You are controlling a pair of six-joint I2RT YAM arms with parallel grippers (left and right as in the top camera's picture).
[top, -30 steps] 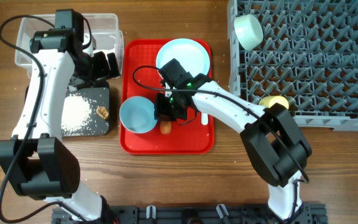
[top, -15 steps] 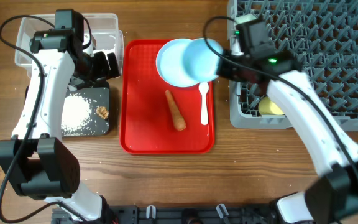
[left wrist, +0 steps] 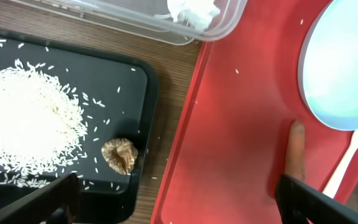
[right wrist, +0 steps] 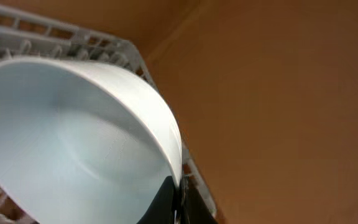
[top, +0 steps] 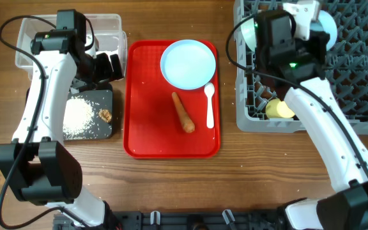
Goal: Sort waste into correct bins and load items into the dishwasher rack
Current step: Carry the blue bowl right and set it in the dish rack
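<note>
My right gripper (right wrist: 178, 200) is shut on the rim of a pale blue bowl (right wrist: 73, 143) and holds it tilted above the grey dishwasher rack (top: 344, 70), at its far side (top: 324, 24). A second bowl (top: 250, 32) and a yellow cup (top: 280, 110) sit in the rack. The pale blue plate (top: 188, 64), orange carrot (top: 184, 112) and white spoon (top: 210, 105) lie on the red serving tray (top: 139, 128). My left gripper (top: 106, 66) is open and empty between the clear tub (top: 30, 38) and the black tray (top: 104, 131). The napkin (left wrist: 191, 11) lies in the tub. No red wrappers show.
Loose rice (left wrist: 27, 130) and a brown scrap (left wrist: 120, 155) lie in the black tray (left wrist: 143, 81). A few rice grains dot the red tray (left wrist: 229, 137). Bare wooden table runs along the front edge (top: 190, 185).
My right arm lifted the bowl off the red tray and carried it right and back, over the rack. The carrot now lies uncovered. The left arm has not moved.
</note>
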